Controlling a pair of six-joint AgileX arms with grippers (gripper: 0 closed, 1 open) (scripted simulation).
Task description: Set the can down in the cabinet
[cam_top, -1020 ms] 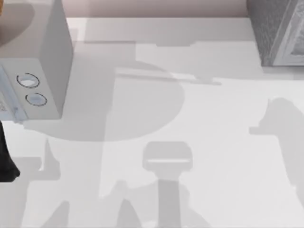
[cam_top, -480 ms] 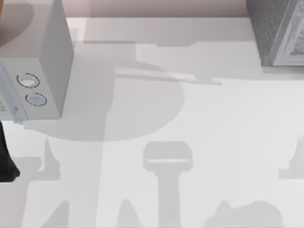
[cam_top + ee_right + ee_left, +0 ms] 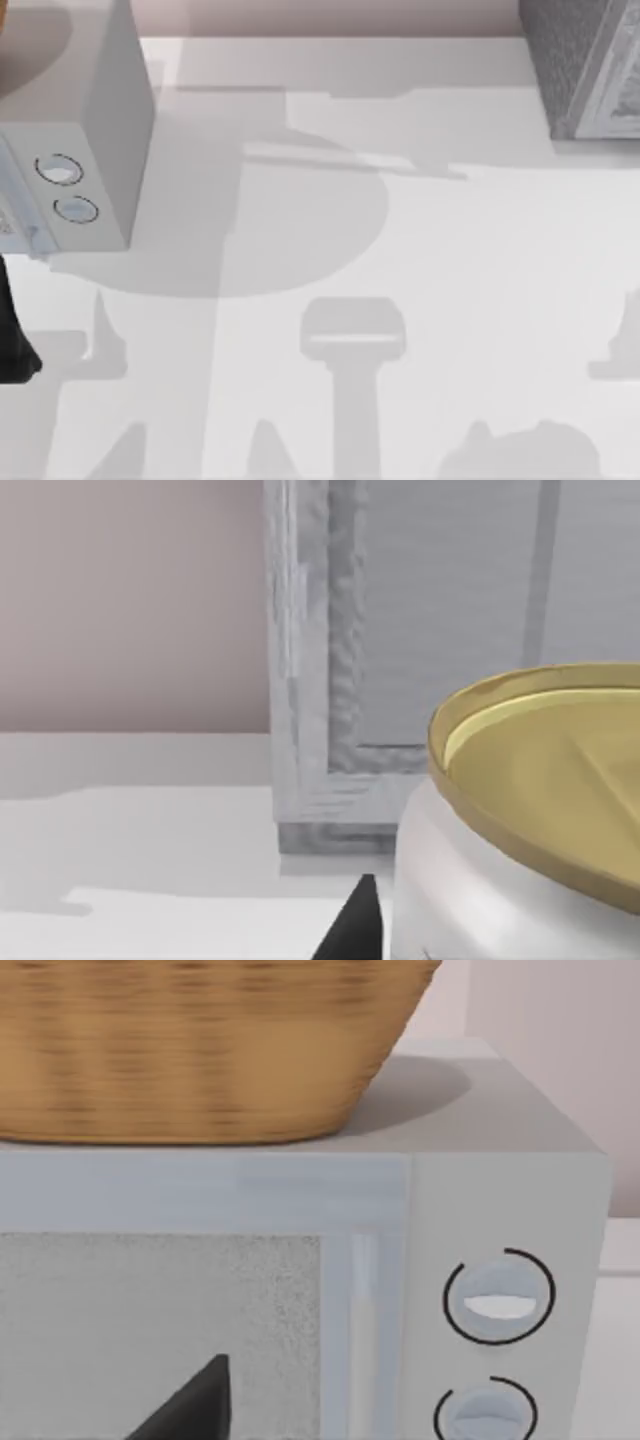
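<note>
Close against the right wrist camera stands the can (image 3: pixel 520 820), gold top up, one dark fingertip (image 3: pixel 352 930) beside it; whether the jaws grip it I cannot tell. Beyond it rises the grey cabinet (image 3: pixel 400 630). At the top view's left sits a microwave (image 3: pixel 90 150), a wicker basket (image 3: pixel 200 1050) on top. Shadows at the table (image 3: pixel 450 250)'s lower right have barely shifted since half a second ago.

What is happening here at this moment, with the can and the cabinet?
In the right wrist view, the can sits very close to the camera, upright, with the grey cabinet standing behind it on the white table. The can is not yet inside. The left wrist view faces a microwave with a wicker basket on top.
</note>
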